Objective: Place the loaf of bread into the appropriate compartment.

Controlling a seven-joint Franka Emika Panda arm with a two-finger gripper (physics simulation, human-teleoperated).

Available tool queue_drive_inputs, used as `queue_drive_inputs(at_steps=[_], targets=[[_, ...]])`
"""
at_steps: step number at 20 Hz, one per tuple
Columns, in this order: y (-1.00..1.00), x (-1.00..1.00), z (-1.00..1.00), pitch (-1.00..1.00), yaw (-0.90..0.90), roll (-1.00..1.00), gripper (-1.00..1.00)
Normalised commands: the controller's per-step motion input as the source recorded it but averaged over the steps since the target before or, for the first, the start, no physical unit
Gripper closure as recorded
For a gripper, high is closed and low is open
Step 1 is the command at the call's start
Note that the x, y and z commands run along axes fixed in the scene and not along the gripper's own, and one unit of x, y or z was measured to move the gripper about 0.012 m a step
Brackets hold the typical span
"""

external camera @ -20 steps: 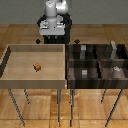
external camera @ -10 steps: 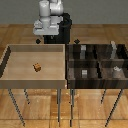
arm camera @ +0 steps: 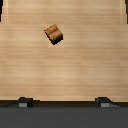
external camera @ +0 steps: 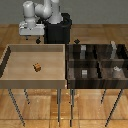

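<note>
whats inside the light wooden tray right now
Only the loaf of bread, lying alone on the floor of the light wooden tray. The near wall hides a strip of floor in the exterior view; the claw is not in it.

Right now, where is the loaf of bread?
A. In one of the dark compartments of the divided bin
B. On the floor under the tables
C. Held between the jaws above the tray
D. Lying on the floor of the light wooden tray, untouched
D: the loaf of bread lies alone on the floor of the light wooden tray, with the gripper above the tray's far edge, apart from it.
</note>
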Motion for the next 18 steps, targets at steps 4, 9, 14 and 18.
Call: queue_drive_inputs(at_steps=[4,9,14,18], targets=[[0.00,1.00,0.00,0.00,0.00,0.00,-1.00],[0.10,1.00,0.00,0.00,0.00,0.00,-1.00],[0.80,0.00,0.00,0.00,0.00,0.00,-1.00],[0.00,0.25,0.00,0.00,0.00,0.00,-1.00]])
